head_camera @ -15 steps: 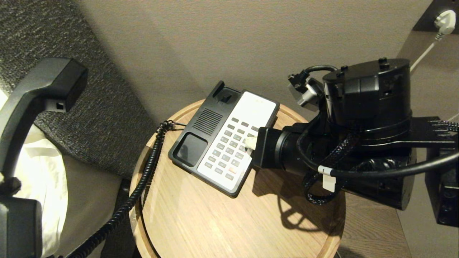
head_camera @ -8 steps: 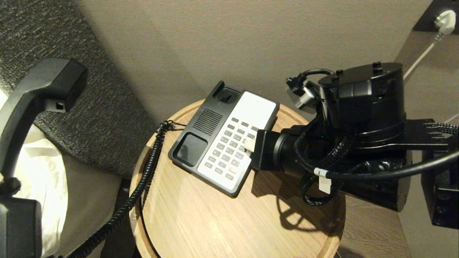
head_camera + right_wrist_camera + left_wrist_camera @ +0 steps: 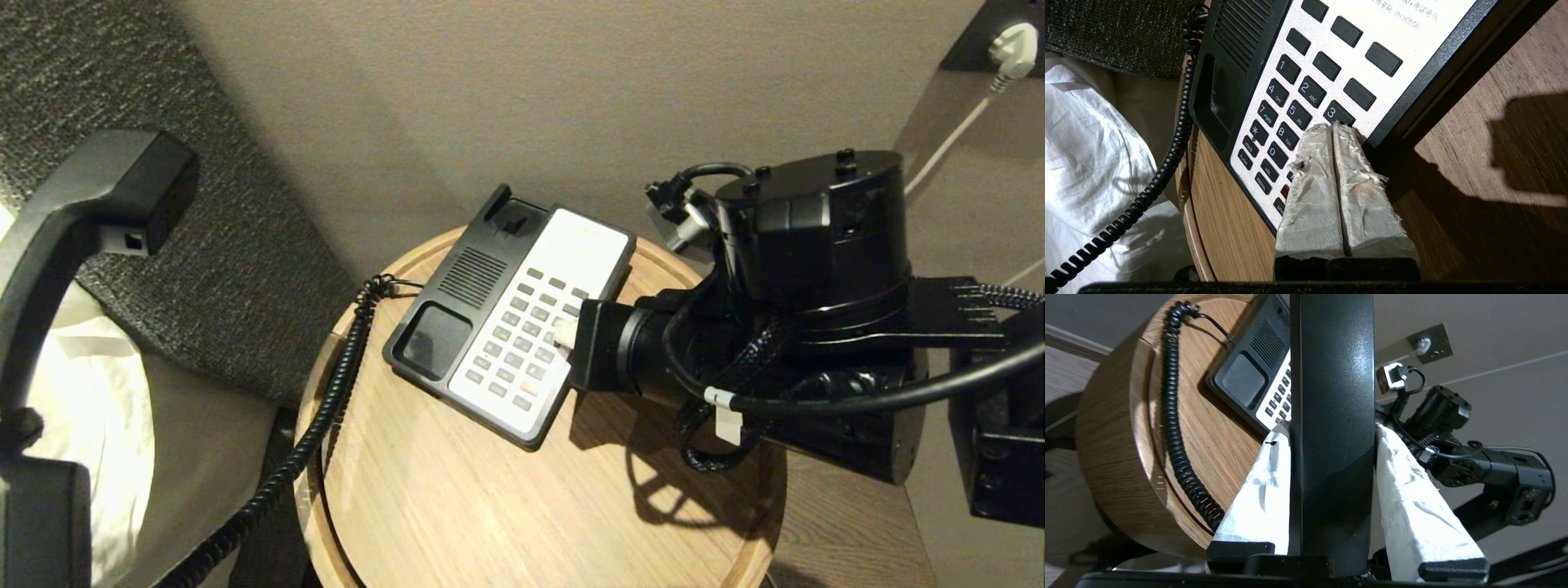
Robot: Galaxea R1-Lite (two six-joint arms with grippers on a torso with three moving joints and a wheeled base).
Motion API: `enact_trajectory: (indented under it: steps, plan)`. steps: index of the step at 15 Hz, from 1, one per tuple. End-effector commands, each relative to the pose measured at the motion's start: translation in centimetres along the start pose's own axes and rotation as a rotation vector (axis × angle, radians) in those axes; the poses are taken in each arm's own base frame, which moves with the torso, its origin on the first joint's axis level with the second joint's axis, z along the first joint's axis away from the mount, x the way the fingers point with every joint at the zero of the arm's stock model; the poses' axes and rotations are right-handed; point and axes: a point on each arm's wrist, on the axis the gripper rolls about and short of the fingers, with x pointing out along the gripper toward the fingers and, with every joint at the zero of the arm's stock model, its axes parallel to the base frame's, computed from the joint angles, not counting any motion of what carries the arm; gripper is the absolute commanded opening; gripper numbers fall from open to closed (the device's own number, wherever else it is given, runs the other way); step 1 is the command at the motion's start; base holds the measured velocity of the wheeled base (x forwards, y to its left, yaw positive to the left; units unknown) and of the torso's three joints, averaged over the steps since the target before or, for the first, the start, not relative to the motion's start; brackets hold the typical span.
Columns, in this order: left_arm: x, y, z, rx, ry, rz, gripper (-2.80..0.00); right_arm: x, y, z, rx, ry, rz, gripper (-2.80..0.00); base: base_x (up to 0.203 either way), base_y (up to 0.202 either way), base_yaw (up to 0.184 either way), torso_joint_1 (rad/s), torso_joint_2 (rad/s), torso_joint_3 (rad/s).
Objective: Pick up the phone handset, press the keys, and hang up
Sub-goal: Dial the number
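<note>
Handset: phone handset (image 3: 1331, 416), a long curved bar of matte black plastic with blocky ends, held in the air at the left, well apart from the table; its upper block shows a small square jack recess.
Left gripper: left gripper (image 3: 1331, 433) is clamped on the handset's mid-section, one white wrapped finger (image 3: 1257, 490) pressed against each flank of the bar.
Cord: coiled cord (image 3: 326, 416), black and tightly spiralled, runs along the table's left rim and drops over the edge.
Phone base: phone base (image 3: 457, 286), flat and rectangular, black shell with a slotted speaker grille and two empty cradle recesses, white faceplate with rows of dark rectangular keys.
Right gripper: right gripper (image 3: 1333, 128) has its fingers pressed together, both wrapped in creased, fraying white tape; the tips sit at the keypad's right column just beside the key marked 3, apparently touching the faceplate, though contact is not clearly visible.
Table: round table (image 3: 490, 523), light wood with straight grain and a raised rim.
Surroundings: dark woven upholstery (image 3: 245, 269) and crumpled white cloth (image 3: 1090, 147) at the left; white plug (image 3: 1012, 41) in a wall socket.
</note>
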Motion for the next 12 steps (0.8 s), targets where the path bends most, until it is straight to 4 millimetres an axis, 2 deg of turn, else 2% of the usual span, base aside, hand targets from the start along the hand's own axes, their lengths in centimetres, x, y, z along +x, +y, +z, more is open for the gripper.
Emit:
enact_trajectory:
  steps: [1, 8, 12]
  plan:
    - [0.0, 0.0, 0.0, -0.005, 0.0, -0.002, -2.8, 0.4, 0.0, -0.3, 0.0, 0.008, -0.006, -2.8, 0.0, 0.0, 0.0, 0.0, 0.0, 0.0]
    - [0.0, 0.1, -0.1, -0.005, 0.004, 0.002, -2.8, -0.2, 0.2, 0.3, 0.033, -0.014, 0.012, -2.8, 0.0, 0.0, 0.0, 0.0, 0.0, 0.0]
    - [0.0, 0.2, -0.2, -0.005, 0.005, 0.003, -2.8, -0.8, 1.2, 0.2, 0.063, -0.009, 0.052, -2.8, 0.0, 0.0, 0.0, 0.0, 0.0, 0.0]
